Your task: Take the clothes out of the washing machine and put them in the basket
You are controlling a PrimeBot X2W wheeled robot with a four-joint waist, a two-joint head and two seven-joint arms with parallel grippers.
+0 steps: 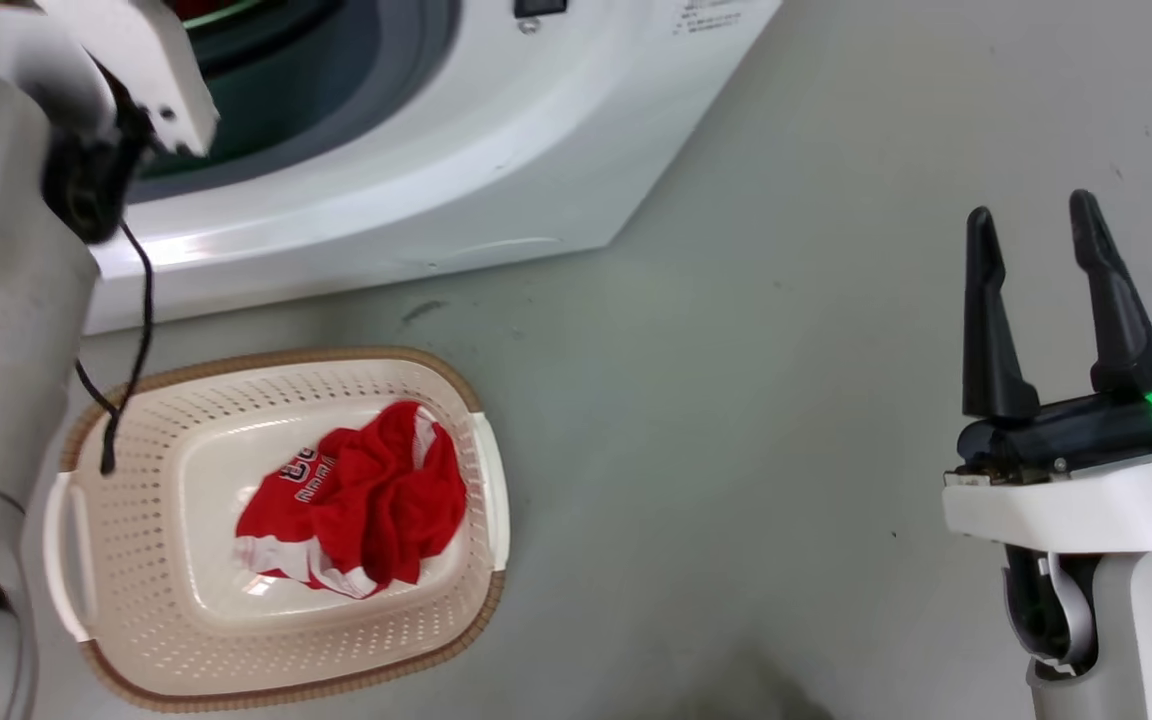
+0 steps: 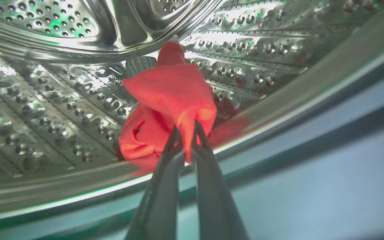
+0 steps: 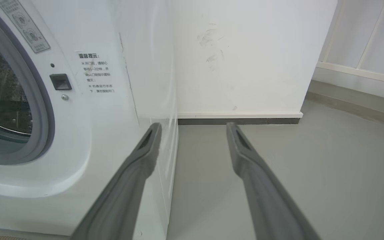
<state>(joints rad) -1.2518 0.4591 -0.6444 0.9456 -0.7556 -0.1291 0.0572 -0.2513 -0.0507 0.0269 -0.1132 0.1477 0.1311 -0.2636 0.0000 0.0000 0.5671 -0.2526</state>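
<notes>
Grey floor (image 1: 736, 420), scuffed white wall (image 3: 245, 50). Basket (image 1: 136, 600) holds red garment (image 1: 366, 500), near washing machine (image 1: 436, 150). Left gripper (image 2: 187, 128) jaws clamp red cloth (image 2: 168, 93) in drum (image 2: 45, 100); right gripper (image 1: 1033, 208) jaws wide.

L gripper (image 2: 187, 127) enters from 6 o'clock, fingers nearly closed, pinching a fold of red garment (image 2: 167, 95). Garment bunched at frame ctr, one end trailing toward 12 o'clock over perforated washing machine drum (image 2: 45, 110). Grey door seal (image 2: 312, 166) fills 4 o'clock.
</notes>
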